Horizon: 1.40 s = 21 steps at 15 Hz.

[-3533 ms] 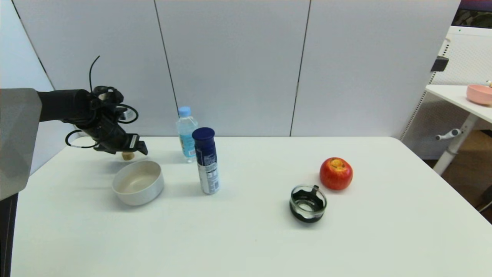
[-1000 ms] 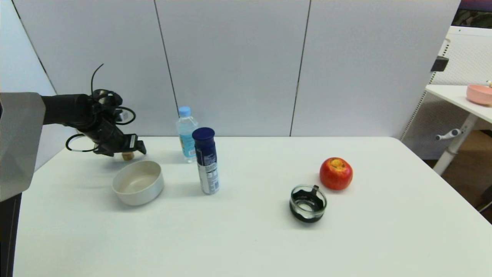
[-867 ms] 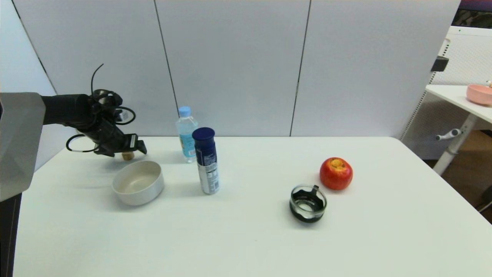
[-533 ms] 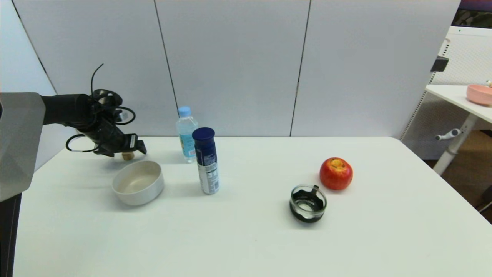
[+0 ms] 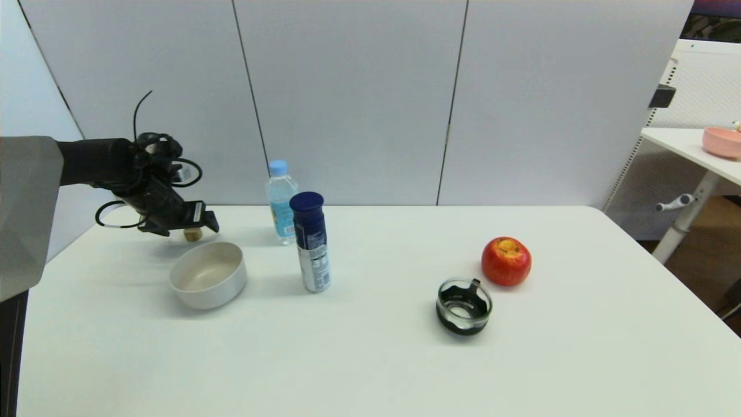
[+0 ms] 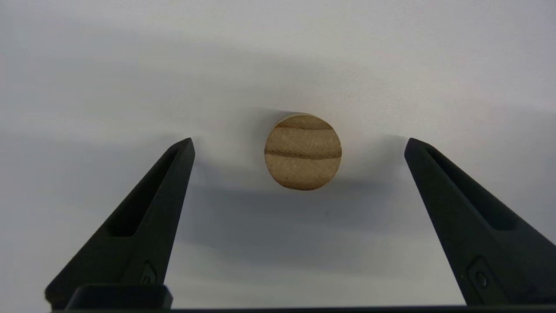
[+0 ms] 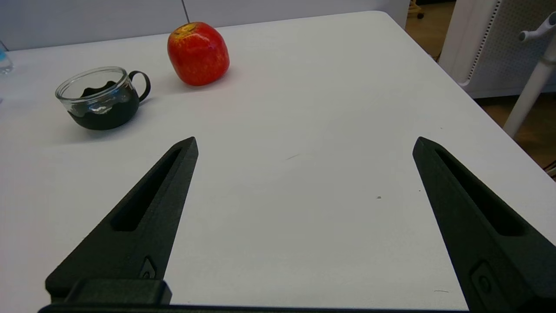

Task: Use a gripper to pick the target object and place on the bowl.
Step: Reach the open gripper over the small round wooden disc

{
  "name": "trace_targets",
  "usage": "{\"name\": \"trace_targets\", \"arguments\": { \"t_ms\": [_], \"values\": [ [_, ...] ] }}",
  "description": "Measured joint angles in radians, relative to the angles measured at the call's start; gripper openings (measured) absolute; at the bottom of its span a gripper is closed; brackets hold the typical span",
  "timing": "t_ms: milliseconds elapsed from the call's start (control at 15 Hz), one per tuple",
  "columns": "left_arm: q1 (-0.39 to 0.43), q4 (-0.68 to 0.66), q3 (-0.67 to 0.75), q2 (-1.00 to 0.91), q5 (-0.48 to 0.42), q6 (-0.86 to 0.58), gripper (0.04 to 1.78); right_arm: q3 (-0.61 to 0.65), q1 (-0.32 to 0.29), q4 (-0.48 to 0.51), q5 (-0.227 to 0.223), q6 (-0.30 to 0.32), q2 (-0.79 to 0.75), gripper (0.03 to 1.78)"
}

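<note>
The target object, a small tan cork-like cylinder [image 5: 193, 234], stands on the white table just behind the cream bowl [image 5: 208, 275]. My left gripper [image 5: 197, 222] hovers right over it. In the left wrist view the cylinder's round top [image 6: 303, 151] lies between the two black fingers [image 6: 173, 182], which are wide apart and do not touch it; the left gripper [image 6: 299, 141] is open. The bowl is empty. My right gripper [image 7: 306, 140] is open and empty over bare table and does not show in the head view.
A blue spray can [image 5: 311, 242] and a water bottle [image 5: 281, 200] stand right of the bowl. A red apple [image 5: 506, 261] and a black-based glass cup [image 5: 463, 306] sit on the right half. A pink bowl [image 5: 722, 142] is on a side table.
The left arm came down a little over the cylinder, then rose slightly in the last half second. The cylinder and bowl have not moved.
</note>
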Motion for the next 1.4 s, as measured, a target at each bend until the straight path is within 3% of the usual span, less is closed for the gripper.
{"name": "trace_targets", "arguments": {
  "t_ms": [800,1067,1333,1400],
  "values": [
    [0.0,-0.008,-0.001,0.023,0.0,0.0,1.71,0.0,0.0,0.0,0.0,0.0,0.0,1.71],
    [-0.001,-0.01,0.0,0.026,-0.001,0.003,1.12,0.0,0.0,0.0,0.0,0.0,0.0,1.71],
    [-0.001,-0.011,0.0,0.026,0.001,0.006,0.73,0.0,0.0,0.0,0.0,0.0,0.0,1.71],
    [-0.001,-0.011,0.0,0.026,0.001,0.006,0.51,0.0,0.0,0.0,0.0,0.0,0.0,1.71]
  ]
}}
